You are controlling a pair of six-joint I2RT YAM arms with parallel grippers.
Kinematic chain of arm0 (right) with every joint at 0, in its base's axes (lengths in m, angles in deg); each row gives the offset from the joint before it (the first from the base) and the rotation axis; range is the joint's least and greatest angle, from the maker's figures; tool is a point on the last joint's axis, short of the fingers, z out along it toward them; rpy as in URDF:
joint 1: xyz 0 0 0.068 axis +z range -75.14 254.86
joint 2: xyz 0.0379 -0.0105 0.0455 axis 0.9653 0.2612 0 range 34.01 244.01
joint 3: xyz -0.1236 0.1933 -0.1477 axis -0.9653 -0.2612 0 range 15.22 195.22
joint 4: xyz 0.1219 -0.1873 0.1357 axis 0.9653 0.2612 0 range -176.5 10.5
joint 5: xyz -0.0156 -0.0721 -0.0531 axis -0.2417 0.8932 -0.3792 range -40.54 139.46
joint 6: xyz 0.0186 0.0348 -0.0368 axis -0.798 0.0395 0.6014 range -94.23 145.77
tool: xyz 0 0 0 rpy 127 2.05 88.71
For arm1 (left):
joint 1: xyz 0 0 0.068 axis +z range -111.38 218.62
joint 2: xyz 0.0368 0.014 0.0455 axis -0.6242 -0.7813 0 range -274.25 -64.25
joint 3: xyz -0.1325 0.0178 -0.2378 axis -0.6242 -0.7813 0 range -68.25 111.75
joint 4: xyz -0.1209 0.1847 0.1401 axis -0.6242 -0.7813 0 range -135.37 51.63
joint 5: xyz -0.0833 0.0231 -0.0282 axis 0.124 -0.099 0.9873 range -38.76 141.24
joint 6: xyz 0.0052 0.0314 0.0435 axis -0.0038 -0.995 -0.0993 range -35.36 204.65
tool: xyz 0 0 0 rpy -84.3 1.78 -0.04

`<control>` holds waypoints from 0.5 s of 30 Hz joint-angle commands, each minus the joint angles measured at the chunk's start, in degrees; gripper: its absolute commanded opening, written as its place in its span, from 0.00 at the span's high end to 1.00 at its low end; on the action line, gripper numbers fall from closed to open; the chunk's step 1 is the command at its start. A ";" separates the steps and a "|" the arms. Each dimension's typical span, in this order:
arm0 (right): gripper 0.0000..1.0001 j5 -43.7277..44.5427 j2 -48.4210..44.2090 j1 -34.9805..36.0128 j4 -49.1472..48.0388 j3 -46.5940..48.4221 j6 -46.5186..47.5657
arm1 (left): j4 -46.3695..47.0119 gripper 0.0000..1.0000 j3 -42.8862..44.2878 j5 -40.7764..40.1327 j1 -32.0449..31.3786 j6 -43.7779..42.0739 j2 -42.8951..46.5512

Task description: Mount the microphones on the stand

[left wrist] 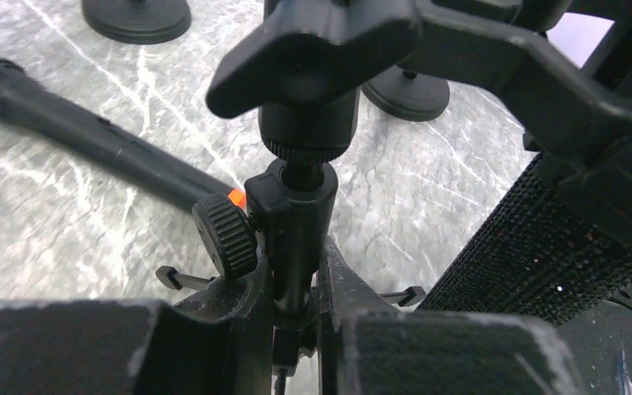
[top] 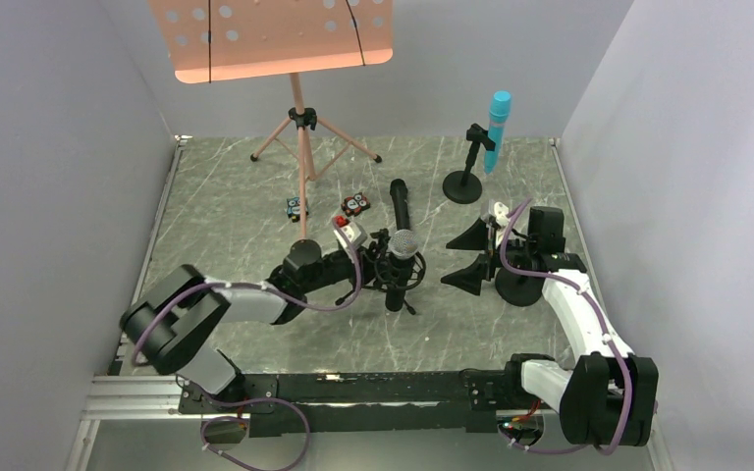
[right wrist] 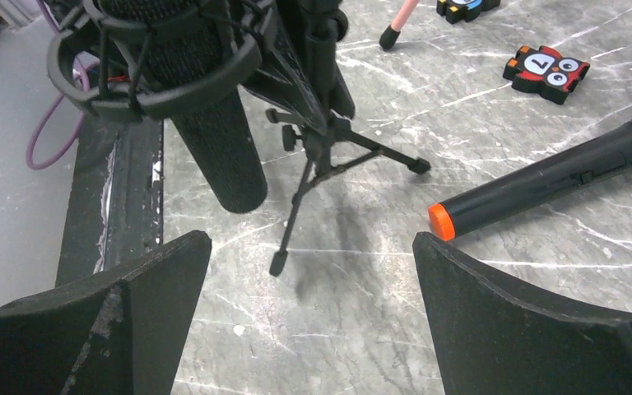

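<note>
Tripod stand [right wrist: 322,140] beside orange-ended microphone [right wrist: 543,179] (lying flat), owl-shaped block beyond

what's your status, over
Left hand shut on small black tripod stand. Right hand open, empty. Black orange-ended microphone lying loose on marble table; silver-mesh-headed black one and turquoise one mounted.

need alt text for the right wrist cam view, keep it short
The right pincer is wide open over a grey marbled table, facing a black microphone held in the ring mount of a small tripod stand. On the right of the picture an orange-ended black microphone lies flat on the table, with a small red-and-black owl-shaped block beyond it.
</note>
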 commanded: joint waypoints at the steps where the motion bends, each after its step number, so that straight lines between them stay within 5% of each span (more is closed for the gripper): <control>1: 0.00 -2.23 -1.91 -0.31 0.08 2.35 1.94 | 0.88 1.00 -3.88 -6.94 -0.27 -1.06 11.18; 9: 0.00 -2.27 -3.29 -0.31 0.34 2.59 1.89 | -10.20 1.00 -11.90 -22.14 0.56 -3.69 33.29; 15: 0.00 -2.04 -4.43 -0.32 -0.06 2.55 1.35 | -20.01 1.00 -13.92 -35.22 8.88 -5.35 48.54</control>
